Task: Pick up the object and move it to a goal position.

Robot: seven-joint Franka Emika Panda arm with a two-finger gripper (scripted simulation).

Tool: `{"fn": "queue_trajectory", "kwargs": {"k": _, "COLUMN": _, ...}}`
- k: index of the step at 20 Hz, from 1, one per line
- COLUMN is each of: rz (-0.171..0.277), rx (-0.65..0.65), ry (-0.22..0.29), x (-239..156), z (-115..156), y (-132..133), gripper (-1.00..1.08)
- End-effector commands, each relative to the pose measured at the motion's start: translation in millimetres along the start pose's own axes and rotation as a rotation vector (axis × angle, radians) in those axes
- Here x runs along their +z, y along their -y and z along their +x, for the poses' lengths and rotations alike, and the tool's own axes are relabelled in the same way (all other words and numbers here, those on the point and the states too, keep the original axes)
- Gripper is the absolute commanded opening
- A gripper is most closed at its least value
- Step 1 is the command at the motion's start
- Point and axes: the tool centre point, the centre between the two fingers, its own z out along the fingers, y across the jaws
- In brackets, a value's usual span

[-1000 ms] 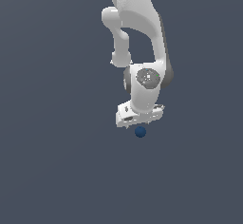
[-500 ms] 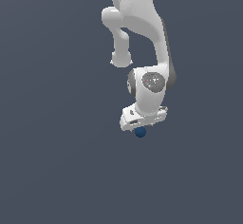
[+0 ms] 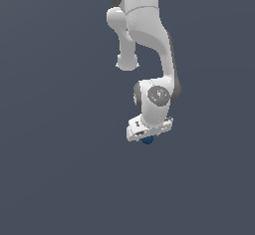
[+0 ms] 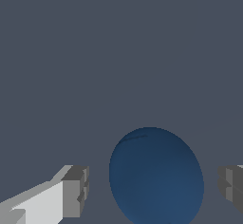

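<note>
Right now the dark blue ball (image 4: 156, 175) sits between the two grey fingertips (image 4: 76, 191), with a clear gap on either side. So the gripper (image 3: 148, 138) is spread open around it, touching nothing. Seen from outside, the ball (image 3: 147, 140) peeks out just beneath the white arm (image 3: 149, 40).

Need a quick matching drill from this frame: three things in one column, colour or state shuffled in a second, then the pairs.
Things:
1. ball
2. pincer
3. arm

Colour or state:
A. white, reaching down from the top of the exterior view
B. open, a finger on each side of the ball with a gap on both sides
C. dark blue, sitting between the fingers

Pairs: 1-C, 2-B, 3-A

In the exterior view the ball only peeks out beneath the pincer.
</note>
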Motion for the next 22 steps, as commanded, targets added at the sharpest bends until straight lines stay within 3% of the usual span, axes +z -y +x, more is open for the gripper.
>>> {"fn": "queue_trajectory", "kwargs": {"k": 1, "rz": 0.0, "rx": -0.001, "ry": -0.002, "x": 7.1, "z": 0.8, "y": 0.1, "gripper": 1.0}}
{"fn": "queue_trajectory", "kwargs": {"k": 4, "rz": 0.0, "rx": -0.001, "ry": -0.002, "x": 8.7, "z": 1.7, "y": 0.0, "gripper": 1.0}}
{"fn": "queue_trajectory", "kwargs": {"k": 5, "rz": 0.0, "rx": -0.001, "ry": -0.002, "x": 8.7, "z": 1.7, "y": 0.0, "gripper": -1.0}}
{"fn": "queue_trajectory", "kwargs": {"k": 22, "rz": 0.0, "rx": -0.001, "ry": -0.002, "x": 3.0, "z": -5.5, "y": -5.2, "gripper": -1.0}}
